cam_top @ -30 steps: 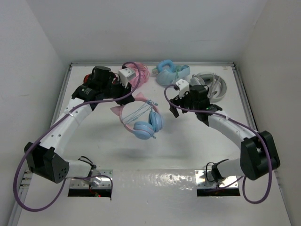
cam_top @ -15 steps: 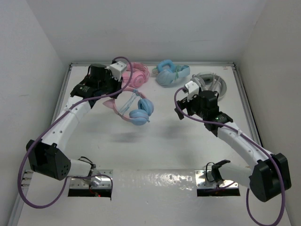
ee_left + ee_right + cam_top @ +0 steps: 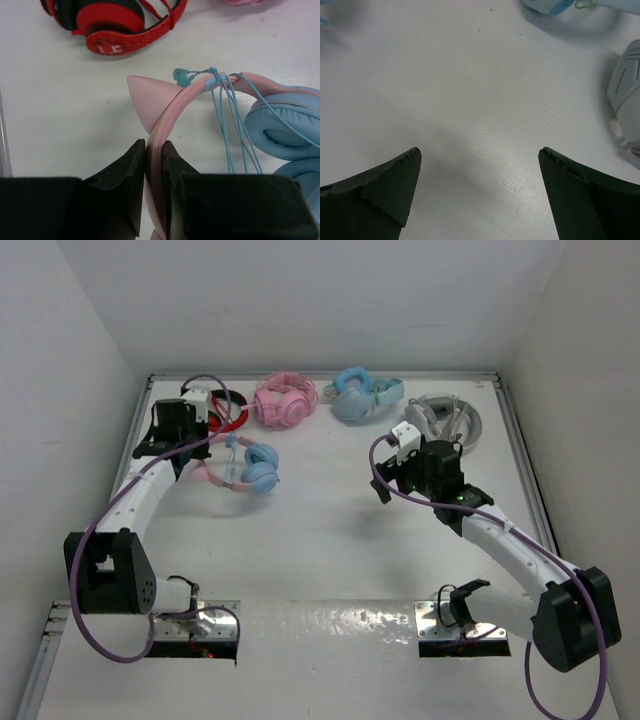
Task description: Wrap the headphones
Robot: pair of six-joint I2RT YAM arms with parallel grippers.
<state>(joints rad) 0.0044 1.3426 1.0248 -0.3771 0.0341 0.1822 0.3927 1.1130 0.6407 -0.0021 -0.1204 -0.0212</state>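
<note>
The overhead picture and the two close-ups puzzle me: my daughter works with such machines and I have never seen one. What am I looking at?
The overhead picture looks down on a white table with two robot arms bolted at its near edge, the left arm and the right arm. Each ends in a two-finger gripper with a camera on the wrist; the close-ups come from those cameras. The left gripper is shut on the pink band of the headphones, the pair with cat ears and light blue cups; their thin blue cable is gathered at the band in several strands. The right gripper is open, holding nothing, over bare table. Toward the far edge lie four other pairs: a red pair, a pink pair, a light blue pair and a white pair.
</note>
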